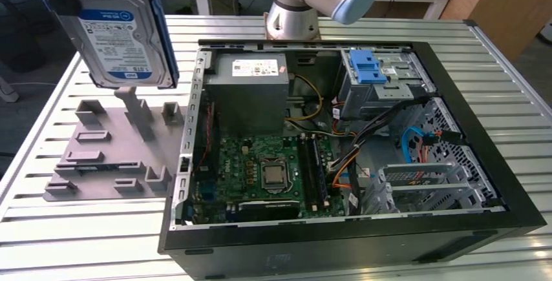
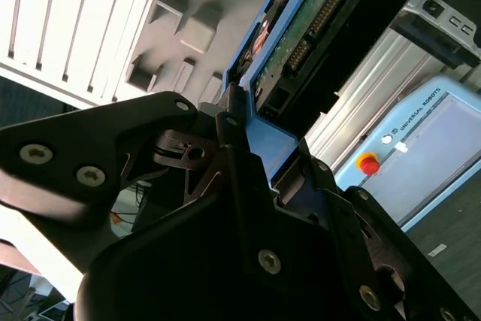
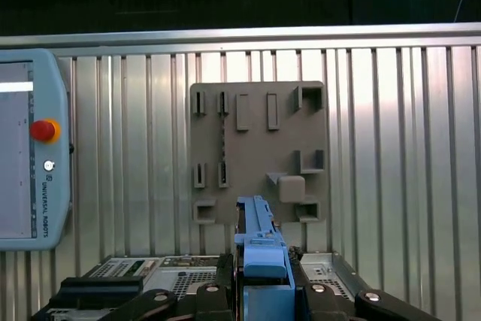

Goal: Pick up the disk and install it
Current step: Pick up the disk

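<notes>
- Fingers [image 2: 234, 155] clamped on disk [image 1: 121, 32] by its blue rail
- Held upright, off the surface [image 1: 86, 236], above grey fixture plate [image 1: 108, 158]
- Open computer case [image 1: 345, 245] just beside plate

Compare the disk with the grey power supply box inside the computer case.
The disk hangs in the air, clamped in the tool; the power supply sits inside the computer case. The disk is a thin slab held upright; the power supply is a deep box. The disk has blue side rails and a blue-banded label; the power supply has just a small white sticker. Both are grey metal rectangles.
</notes>
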{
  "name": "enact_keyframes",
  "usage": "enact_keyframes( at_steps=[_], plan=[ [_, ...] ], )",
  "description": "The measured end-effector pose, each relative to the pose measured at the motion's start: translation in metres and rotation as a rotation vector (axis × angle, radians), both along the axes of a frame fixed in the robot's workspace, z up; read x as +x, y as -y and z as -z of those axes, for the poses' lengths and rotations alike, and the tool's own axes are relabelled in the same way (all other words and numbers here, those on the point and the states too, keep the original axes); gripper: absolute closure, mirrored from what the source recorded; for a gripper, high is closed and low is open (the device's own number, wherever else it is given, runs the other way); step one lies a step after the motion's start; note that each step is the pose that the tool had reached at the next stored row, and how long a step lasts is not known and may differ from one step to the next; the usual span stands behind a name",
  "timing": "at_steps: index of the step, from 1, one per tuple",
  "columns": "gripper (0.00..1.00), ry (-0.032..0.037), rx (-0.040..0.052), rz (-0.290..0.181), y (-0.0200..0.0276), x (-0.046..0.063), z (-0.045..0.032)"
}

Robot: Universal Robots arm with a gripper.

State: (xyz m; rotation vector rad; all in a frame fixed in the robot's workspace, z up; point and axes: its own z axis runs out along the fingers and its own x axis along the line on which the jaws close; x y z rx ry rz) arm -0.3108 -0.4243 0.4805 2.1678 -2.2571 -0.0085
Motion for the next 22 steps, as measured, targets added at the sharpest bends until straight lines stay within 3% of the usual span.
enact_keyframes(
  at_steps=[16, 22],
  plan=[
    [0.63, 0.0001, 0.0000, 0.000, 0.0111, 0.029, 0.0000],
    [0.63, 0.0000, -0.0001, 0.000, 0.0129, 0.039, 0.0000]
  ],
)
